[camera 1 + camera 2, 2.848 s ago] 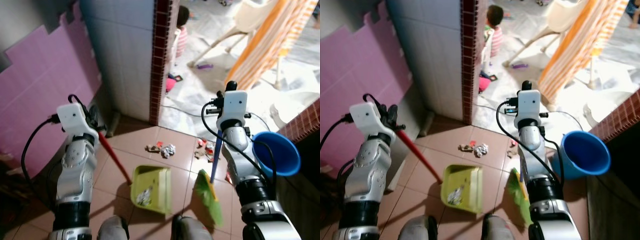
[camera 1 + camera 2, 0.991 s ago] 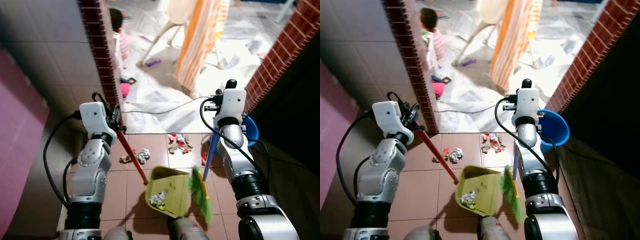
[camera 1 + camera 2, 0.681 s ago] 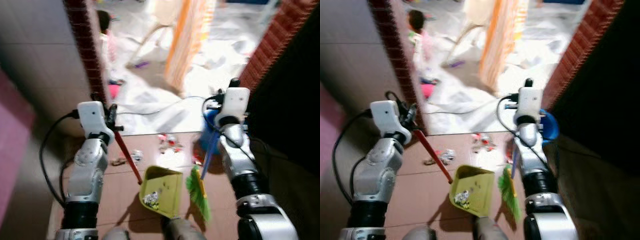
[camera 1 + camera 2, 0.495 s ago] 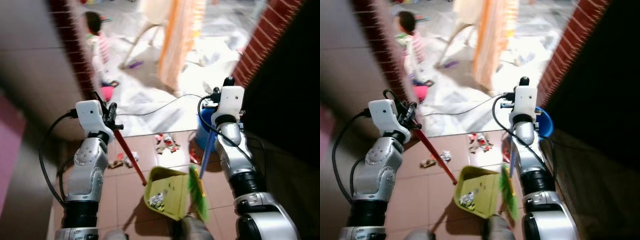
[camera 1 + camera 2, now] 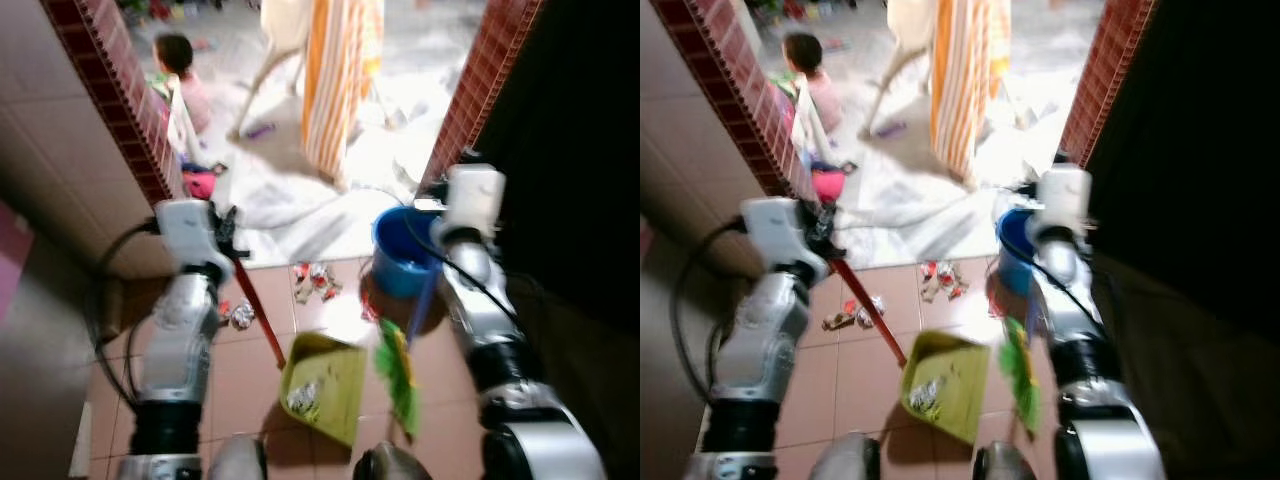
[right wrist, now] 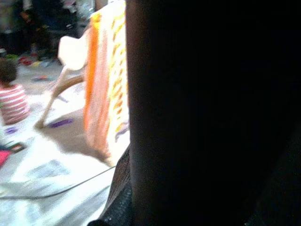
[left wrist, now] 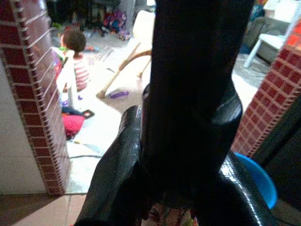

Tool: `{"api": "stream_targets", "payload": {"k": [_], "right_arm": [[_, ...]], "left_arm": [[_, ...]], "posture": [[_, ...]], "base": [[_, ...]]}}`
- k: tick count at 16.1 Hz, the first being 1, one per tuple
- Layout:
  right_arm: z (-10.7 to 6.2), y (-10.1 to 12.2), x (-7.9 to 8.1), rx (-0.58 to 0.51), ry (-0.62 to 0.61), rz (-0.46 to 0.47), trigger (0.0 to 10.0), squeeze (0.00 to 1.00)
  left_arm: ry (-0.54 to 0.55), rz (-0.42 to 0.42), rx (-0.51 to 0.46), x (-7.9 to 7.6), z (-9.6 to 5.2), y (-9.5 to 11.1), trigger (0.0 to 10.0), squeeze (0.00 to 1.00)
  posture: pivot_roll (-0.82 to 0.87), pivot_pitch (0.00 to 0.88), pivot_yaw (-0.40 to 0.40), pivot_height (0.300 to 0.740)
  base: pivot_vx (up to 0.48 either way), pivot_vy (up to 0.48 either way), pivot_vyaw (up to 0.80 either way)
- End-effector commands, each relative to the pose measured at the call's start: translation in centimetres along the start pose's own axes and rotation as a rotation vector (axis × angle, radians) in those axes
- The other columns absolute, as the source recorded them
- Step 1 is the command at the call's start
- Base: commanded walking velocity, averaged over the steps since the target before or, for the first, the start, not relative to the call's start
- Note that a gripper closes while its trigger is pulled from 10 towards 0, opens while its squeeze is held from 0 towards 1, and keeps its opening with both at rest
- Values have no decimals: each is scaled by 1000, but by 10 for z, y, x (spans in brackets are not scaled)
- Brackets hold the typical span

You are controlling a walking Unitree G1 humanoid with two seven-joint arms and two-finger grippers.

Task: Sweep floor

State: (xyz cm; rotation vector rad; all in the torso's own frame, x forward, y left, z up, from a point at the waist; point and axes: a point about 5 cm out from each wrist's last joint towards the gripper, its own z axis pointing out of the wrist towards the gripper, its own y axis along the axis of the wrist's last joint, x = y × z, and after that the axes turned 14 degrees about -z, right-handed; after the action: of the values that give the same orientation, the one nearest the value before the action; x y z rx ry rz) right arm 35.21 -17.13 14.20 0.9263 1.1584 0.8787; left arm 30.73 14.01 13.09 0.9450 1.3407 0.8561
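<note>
Floor [image 5: 250,375]: one stretch of brown tile at a doorway, pale sheeting spread on the ground beyond it.
Brick pillars: two, one [image 5: 110,90] to the left of the dustpan and far behind it, one [image 5: 480,80] to the right.
Person [image 5: 180,85]: one, sitting on the pale sheeting well beyond the dustpan, beside the left pillar.
Striped cloth [image 5: 340,70]: one orange-and-white hanging, far behind the dustpan.
Bucket [image 5: 400,255]: one, blue, just behind and to the right of the dustpan.
Arms: two silver arms, both raised with forearms reaching forward over the tile, one on each side of the dustpan.
Dustpan [image 5: 325,385]: one, yellow-green, tilted on the tile between the arms, scraps of litter in its tray.
Broom [image 5: 398,375]: one, green bristles on a blue stick, head down just right of the dustpan, blurred.
Dustpan handle [image 5: 258,310]: one red rod slanting from the pan's left edge up to the left gripper.
Left gripper [image 5: 228,240]: clamped around the top of the red rod, up and left of the dustpan.
Right gripper [image 5: 440,215]: above and right of the dustpan, at the top of the blue stick; its grip cannot be made out through the blur.
Litter: three small heaps on the tile, one [image 5: 310,280] straight behind the dustpan, one [image 5: 238,315] behind and to its left, one behind and to its right by the bucket.
</note>
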Motion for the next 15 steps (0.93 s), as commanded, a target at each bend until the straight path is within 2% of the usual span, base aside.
{"api": "stream_targets", "payload": {"k": [1, 4, 6, 10, 15], "right_arm": [[1, 6, 4, -26, 7, -15, 10000, 0], [-1, 2, 0, -17, 1, -25, 10000, 0], [-3, -4, -7, -1, -16, -44, 10000, 0], [-3, -5, -9, 2, -16, -48, 10000, 0], [-3, -4, -7, 0, -5, -47, 10000, 0]], "left_arm": [[-26, -44, -67, -6, 4, 17, 10000, 0], [1, -49, -102, -2, 6, 27, 10000, 0], [50, -41, -191, 4, 11, 50, 10000, 0], [92, -88, -326, 4, 18, 89, 10000, 0], [118, -107, -460, 6, 23, 130, 10000, 0]], "posture": [[18, 52, -2, 740], [20, 48, -1, 740], [17, 51, 0, 740], [8, 55, -1, 740], [8, 56, -6, 740]], "base": [[0, 0, 0], [0, 0, 0], [0, 0, -247], [0, 0, -675], [0, 0, 0]]}}
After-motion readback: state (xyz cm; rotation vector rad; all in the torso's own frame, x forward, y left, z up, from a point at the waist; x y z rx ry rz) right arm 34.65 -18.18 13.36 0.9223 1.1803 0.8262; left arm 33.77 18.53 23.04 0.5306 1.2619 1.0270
